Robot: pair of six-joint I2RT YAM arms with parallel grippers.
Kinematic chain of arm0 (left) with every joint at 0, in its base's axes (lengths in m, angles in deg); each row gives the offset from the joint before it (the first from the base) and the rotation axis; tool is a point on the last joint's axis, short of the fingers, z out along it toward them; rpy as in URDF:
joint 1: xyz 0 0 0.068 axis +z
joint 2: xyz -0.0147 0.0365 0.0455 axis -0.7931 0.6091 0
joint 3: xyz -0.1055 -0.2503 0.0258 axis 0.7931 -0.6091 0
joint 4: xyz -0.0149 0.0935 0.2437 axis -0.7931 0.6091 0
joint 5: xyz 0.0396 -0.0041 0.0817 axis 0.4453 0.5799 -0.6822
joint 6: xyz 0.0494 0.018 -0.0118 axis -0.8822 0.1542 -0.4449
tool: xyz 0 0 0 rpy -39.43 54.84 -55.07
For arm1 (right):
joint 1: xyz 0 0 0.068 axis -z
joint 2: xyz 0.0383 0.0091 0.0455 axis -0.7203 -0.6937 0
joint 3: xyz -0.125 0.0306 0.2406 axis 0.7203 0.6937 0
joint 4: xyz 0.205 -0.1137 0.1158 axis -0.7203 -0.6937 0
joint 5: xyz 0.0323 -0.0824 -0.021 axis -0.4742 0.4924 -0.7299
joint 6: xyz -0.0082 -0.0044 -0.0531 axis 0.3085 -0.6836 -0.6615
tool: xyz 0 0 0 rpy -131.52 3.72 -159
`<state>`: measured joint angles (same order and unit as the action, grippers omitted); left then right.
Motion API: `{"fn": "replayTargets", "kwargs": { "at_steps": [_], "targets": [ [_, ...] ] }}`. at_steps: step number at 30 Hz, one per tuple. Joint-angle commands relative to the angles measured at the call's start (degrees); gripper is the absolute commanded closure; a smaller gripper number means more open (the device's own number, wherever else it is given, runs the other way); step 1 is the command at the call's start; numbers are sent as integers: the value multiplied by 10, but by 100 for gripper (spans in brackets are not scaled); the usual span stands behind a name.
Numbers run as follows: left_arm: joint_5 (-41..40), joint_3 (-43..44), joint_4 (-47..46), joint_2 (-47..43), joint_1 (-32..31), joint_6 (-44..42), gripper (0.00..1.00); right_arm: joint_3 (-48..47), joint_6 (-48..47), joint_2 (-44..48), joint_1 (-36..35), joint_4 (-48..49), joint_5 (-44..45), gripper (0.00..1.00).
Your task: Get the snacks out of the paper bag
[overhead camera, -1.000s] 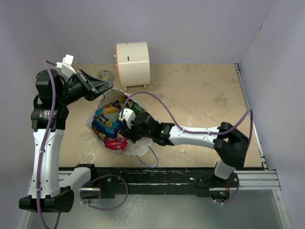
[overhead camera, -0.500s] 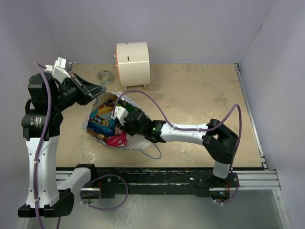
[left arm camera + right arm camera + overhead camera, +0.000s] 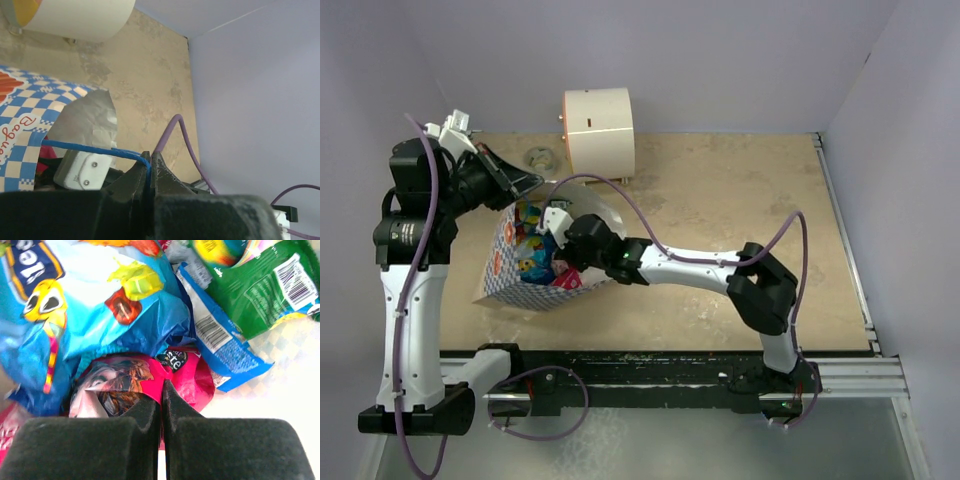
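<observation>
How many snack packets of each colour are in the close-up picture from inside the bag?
Blue: 2, the light blue packet and the dark blue packet
Pink: 1, the pink packet
Green: 1, the green packet
Total: 4 clearly seen. Scraps of others at the edges are too cut off to count.

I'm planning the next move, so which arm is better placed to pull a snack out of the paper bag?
Right. The right gripper is inside the paper bag, shut at the pink packet. The left gripper is busy pinching the bag's blue cord handle.
</observation>
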<state>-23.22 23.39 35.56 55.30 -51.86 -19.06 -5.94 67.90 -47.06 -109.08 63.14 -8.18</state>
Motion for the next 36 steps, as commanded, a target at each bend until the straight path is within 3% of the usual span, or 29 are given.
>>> {"fn": "replayTargets", "kwargs": {
  "at_steps": [1, 14, 25, 31, 36],
  "targets": [
    [85, -44, -137, -34, -3, 23, 100, 34, 49, 101, 2, 88, -8, 100],
    [98, -28, -146, -44, -3, 14, 100, 31, 52, 181, 3, 80, 75, 100],
    [162, -30, -183, -38, -3, -7, 100, -26, 59, 285, 5, -17, 196, 100],
    [165, -18, -154, -36, -3, -40, 100, -32, 80, 373, 5, -116, 275, 100],
    [164, -22, -136, -43, -3, -65, 100, -30, 198, 451, 5, -297, 392, 100]
  ]
}}
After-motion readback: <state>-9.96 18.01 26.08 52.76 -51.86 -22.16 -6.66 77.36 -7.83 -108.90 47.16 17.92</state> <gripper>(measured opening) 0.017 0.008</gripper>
